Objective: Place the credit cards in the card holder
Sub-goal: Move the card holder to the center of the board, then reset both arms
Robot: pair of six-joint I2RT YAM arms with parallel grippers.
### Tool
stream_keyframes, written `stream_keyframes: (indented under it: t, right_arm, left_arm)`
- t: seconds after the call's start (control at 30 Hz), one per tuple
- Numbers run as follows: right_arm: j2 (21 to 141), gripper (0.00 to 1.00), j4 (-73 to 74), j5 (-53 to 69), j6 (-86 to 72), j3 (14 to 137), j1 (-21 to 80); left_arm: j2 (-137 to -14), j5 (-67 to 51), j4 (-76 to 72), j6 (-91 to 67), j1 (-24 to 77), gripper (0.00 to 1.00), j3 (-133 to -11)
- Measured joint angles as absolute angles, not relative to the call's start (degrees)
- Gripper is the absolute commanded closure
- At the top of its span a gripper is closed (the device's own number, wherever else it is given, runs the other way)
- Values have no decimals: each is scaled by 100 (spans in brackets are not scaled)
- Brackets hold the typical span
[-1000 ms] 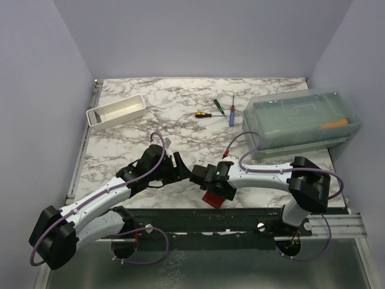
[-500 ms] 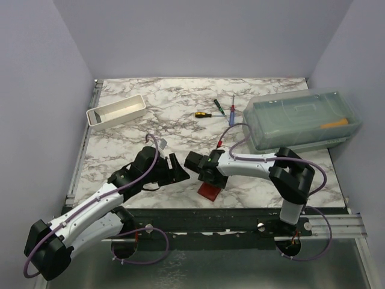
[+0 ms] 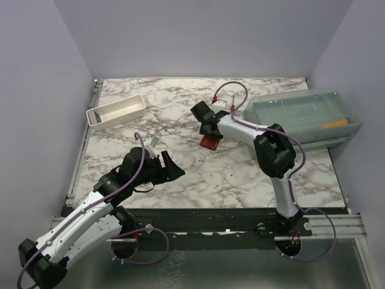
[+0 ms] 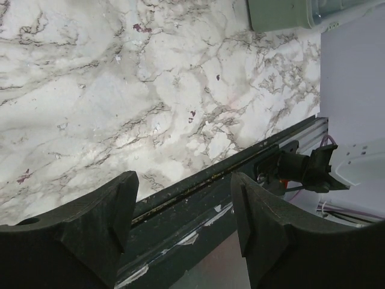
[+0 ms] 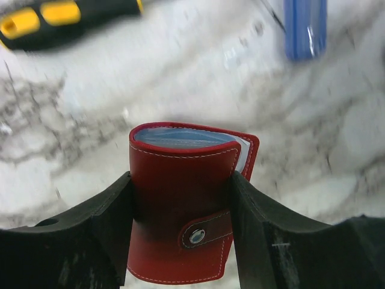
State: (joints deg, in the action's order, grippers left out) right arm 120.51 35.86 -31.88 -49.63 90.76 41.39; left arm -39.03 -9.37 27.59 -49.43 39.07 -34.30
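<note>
The card holder is a dark-red wallet with a snap strap. My right gripper is shut on its sides and holds it just above the marble. In the top view the right gripper and the wallet are at the back middle of the table. A pale blue edge shows inside the wallet's fold; I cannot tell whether it is a card. No separate blue or tan credit card is in view. My left gripper is open and empty near the front left, and in the left wrist view it points at the table's front edge.
A white tray stands at the back left. A clear plastic box stands at the right. A yellow-and-black screwdriver and a blue-handled one lie just beyond the wallet. The dark front rail runs under the left gripper.
My right arm has carried the wallet from the front edge to the back middle, near the screwdrivers. My left arm has risen a little and otherwise hardly moved.
</note>
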Motion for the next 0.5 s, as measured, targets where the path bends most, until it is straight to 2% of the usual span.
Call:
stream_keyframes:
  t: [0.03,0.23,0.4,0.5]
  right_arm:
    - [12208,42,3474,-3190,-4716,9273,4042]
    - [12733,2,3092,-3006,-3275,10112,3885]
    - [12608,0,3406,-2856,-2556,10844,3922]
    - [12027,1,3776,-2663,-2265,10989,3948]
  left_arm:
    - [-3857,-934,2792,-4943,3907,31,-3430]
    - [-3806,-838,2987,-4915,3907,28,-3658]
    - [-4051,-652,3048,-4668,3907,17,-4346]
    - [-4289,-508,3061,-4497,3907,13,-4866]
